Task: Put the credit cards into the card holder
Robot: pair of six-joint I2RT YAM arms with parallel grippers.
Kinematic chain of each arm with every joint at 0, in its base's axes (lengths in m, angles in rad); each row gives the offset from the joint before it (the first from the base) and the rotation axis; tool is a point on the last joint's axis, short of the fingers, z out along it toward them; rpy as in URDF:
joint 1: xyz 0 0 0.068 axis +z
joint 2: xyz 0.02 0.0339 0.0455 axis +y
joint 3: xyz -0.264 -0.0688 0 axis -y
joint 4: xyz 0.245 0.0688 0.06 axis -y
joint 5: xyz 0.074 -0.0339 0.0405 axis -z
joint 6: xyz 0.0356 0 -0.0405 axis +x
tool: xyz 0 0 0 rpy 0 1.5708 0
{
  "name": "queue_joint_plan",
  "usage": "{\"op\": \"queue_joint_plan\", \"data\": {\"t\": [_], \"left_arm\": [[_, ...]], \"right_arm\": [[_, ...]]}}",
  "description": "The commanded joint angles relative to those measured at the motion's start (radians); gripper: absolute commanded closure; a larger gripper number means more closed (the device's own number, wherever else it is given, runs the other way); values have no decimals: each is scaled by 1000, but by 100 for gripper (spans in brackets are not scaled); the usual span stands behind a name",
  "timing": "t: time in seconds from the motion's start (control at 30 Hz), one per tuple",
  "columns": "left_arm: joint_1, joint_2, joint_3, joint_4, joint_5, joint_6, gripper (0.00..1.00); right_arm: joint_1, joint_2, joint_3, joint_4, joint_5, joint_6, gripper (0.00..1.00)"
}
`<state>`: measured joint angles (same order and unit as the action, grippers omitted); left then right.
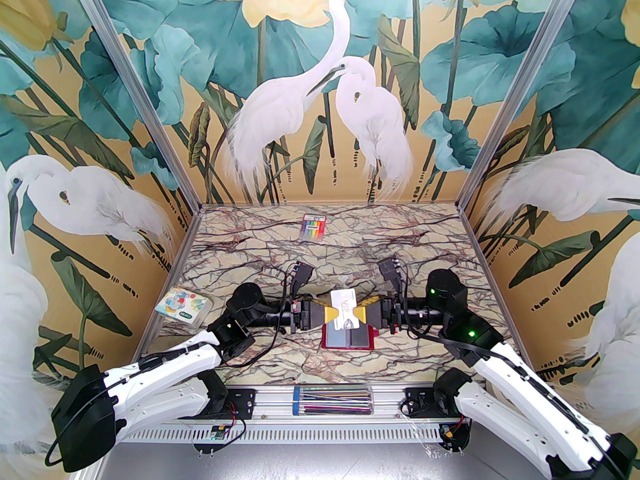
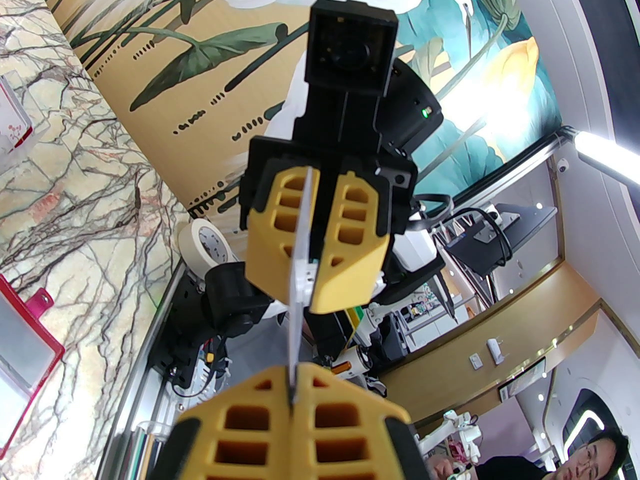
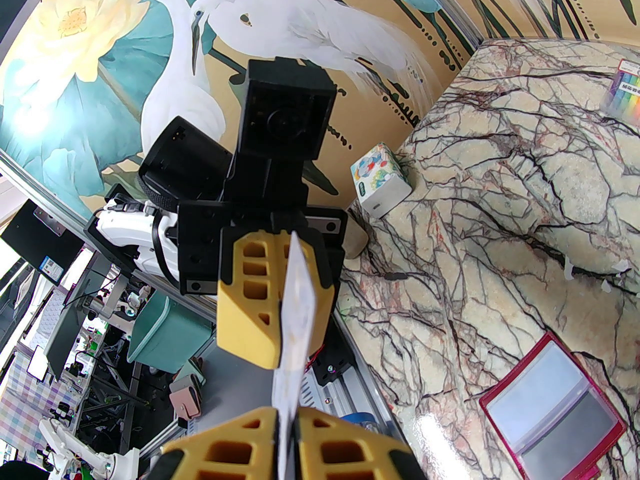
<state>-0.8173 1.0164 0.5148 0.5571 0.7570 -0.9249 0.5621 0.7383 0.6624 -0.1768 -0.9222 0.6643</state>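
A pale credit card [image 1: 344,300] hangs in the air between my two grippers, which face each other tip to tip above the middle of the table. The left gripper [image 1: 334,314] is shut on the card's left edge. The right gripper [image 1: 359,314] is shut on its right edge. In the left wrist view the card [image 2: 300,268] runs edge-on from my left gripper [image 2: 292,408] up into the right gripper [image 2: 315,288]. The right wrist view has the same card [image 3: 295,318] rising from the right gripper [image 3: 287,433]. The dark red card holder [image 1: 357,339] lies open on the table just below, clear sleeves up [image 3: 550,408].
A rainbow-striped pack [image 1: 314,227] lies at the back of the table. A colourful patterned white box [image 1: 181,305] sits at the left edge. A clear box of coloured sticks [image 1: 332,400] rests on the front rail between the arm bases. Patterned walls enclose three sides.
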Motion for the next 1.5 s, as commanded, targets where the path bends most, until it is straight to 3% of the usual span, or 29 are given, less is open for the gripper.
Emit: {"op": "queue_joint_plan", "data": {"t": [0.0,0.43,0.47,0.53,0.6,0.7,0.77,0.9,1.03,1.23,1.47], "left_arm": [[6,7,7,-52,34,9,100],[6,19,22,-115,46,35,100],[6,19,23,-120,42,36,96],[7,13,22,-152,7,46,70],[12,6,28,-227,-58,69,49],[50,7,53,-468,-232,137,40],[100,20,35,-531,-286,135,39],[165,57,-47,-431,-224,100,42],[167,162,-45,-409,-181,115,46],[159,358,-35,-334,-137,114,65],[115,508,3,-276,-143,113,71]], "right_arm": [[8,-8,6,-2,-31,-24,91],[9,8,14,-29,-26,-36,100],[9,13,17,-42,-16,-42,100],[9,33,26,-89,27,-55,100],[8,56,27,-119,64,-61,100],[3,100,16,-156,140,-59,100],[-12,134,-1,-167,176,-44,100],[-78,213,-48,-193,241,2,100],[-130,298,-120,-151,253,51,100],[-131,343,-190,-73,260,71,100],[-131,375,-241,-1,248,81,100]]}}
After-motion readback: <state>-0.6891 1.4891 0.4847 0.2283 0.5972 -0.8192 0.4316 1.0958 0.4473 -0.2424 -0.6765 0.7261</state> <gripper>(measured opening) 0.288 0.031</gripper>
